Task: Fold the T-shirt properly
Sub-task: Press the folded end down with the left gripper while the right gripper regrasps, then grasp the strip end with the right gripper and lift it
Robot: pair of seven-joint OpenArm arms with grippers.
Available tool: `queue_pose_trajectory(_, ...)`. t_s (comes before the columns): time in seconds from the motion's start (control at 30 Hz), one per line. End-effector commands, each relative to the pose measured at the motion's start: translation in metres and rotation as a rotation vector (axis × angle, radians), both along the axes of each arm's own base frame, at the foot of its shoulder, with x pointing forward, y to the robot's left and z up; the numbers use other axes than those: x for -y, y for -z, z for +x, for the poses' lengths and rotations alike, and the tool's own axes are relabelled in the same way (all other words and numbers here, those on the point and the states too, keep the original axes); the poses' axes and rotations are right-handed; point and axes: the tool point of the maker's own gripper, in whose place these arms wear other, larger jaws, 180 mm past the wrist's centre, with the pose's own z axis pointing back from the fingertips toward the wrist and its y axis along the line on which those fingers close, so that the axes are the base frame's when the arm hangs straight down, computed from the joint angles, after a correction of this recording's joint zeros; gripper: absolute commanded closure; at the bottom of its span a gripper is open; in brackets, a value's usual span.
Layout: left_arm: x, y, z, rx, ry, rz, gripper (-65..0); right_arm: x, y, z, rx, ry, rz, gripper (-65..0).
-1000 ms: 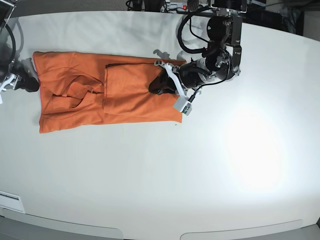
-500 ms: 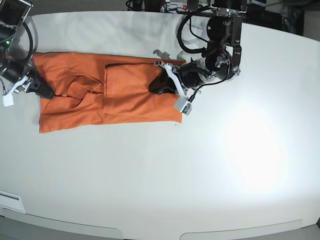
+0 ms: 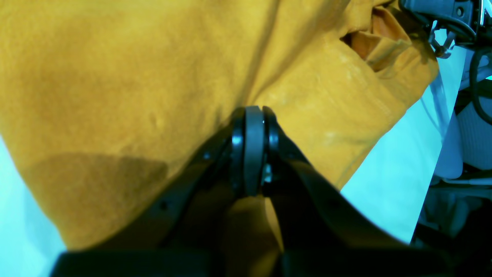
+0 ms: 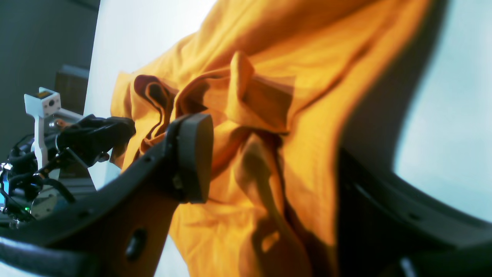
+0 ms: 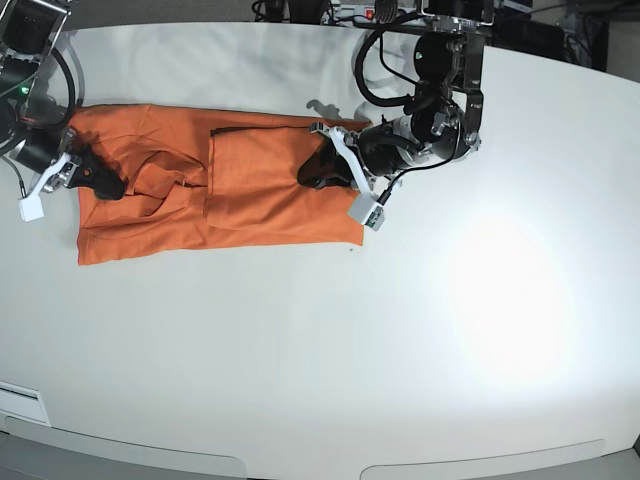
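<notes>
The orange T-shirt lies flat on the white table, partly folded, with a rumpled sleeve near its left end. My left gripper rests on the shirt's right part. In the left wrist view the left gripper is shut, its tips pinching a crease of the fabric. My right gripper is over the shirt's left edge. In the right wrist view the right gripper is open, its fingers standing either side of the bunched sleeve folds.
Cables and equipment sit along the table's back edge. A white label is at the front left edge. A bright glare patch lies right of the shirt. The table's curved front edge runs along the bottom.
My right arm has moved right from the table's left edge onto the shirt's left end. My left gripper and the shirt have stayed still.
</notes>
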Motion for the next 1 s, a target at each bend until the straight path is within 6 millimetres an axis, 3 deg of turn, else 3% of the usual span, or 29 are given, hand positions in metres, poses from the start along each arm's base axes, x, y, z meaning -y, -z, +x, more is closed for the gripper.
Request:
queue_pose_trajectory(0.0, -0.002, -0.002, 0.002, 0.008, 0.001, 0.015, 0.0, -0.003, 0.013, -0.013, -0.086, -0.04, -0.03, -33.2)
queue_pose_trajectory(0.17, -0.002, -0.001, 0.002, 0.005, 0.003, 0.017, 0.0, -0.003, 0.009, -0.004, -0.066, -0.04, -0.033, -31.7)
queue_pose_trajectory(0.23, -0.002, -0.001, 0.002, 0.005, 0.003, 0.016, 0.0, -0.002, 0.008, -0.004, -0.064, -0.038, -0.033, -23.7)
queue_pose_trajectory(0.33, -0.002, -0.002, 0.002, 0.006, 0.003, 0.016, 0.0, -0.001, 0.007, -0.001, -0.052, -0.026, -0.031, -5.9)
queue_pose_trajectory(0.4, -0.002, -0.002, 0.002, 0.006, 0.003, 0.016, 0.0, -0.001, 0.006, 0.001, -0.047, -0.023, -0.03, -0.4)
queue_pose_trajectory(0.7, 0.002, -0.007, 0.001, 0.014, 0.014, -0.016, 0.0, -0.001, 0.005, 0.002, -0.042, -0.021, -0.031, 0.0)
queue_pose_trajectory(0.77, 0.011, -0.019, -0.003, 0.041, 0.059, -0.087, 0.0, 0.0, 0.005, 0.002, -0.042, -0.022, -0.034, 0.0)
queue_pose_trajectory(0.9, 0.034, -0.066, -0.016, 0.131, 0.201, -0.333, 0.0, 0.004, 0.002, 0.003, -0.039, -0.025, -0.049, 0.0)
queue_pose_trajectory(0.97, 0.039, -0.08, -0.021, 0.158, 0.261, -0.385, 0.0, 0.009, 0.0, 0.003, -0.039, -0.04, -0.088, 0.0)
